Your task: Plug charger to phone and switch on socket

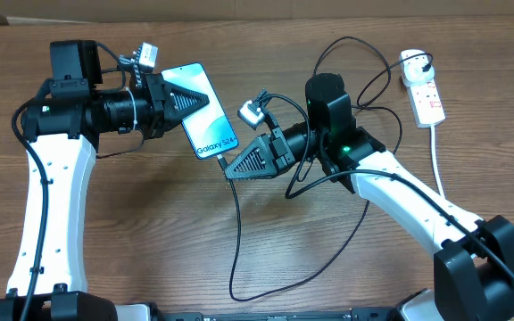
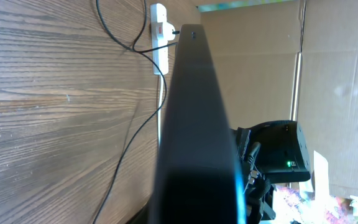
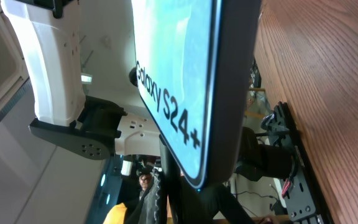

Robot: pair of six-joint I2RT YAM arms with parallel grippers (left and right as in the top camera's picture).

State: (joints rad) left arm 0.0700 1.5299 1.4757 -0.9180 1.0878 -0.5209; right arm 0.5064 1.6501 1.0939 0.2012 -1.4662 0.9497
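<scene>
The phone [image 1: 208, 129], its light blue screen reading "Galaxy S24+", is held off the table at centre left with my left gripper [image 1: 190, 102] shut on its upper end. My right gripper [image 1: 232, 167] is shut on the connector end of the charger, pressed against the phone's lower edge; the tip itself is hidden. The thin black charger cable [image 1: 237, 232] loops down towards the front edge and back up to the white plug adapter [image 1: 411, 61] in the socket [image 1: 428, 100] at the far right. The left wrist view shows the phone [image 2: 194, 124] edge-on and the socket [image 2: 160, 37]. The right wrist view shows the screen [image 3: 179, 62].
The socket's thick white cord [image 1: 440, 169] runs down the right side, beside my right arm. Black cable loops [image 1: 364, 62] lie between the right arm and the socket. Cardboard [image 1: 239, 9] borders the far edge of the wooden table [image 1: 132, 223].
</scene>
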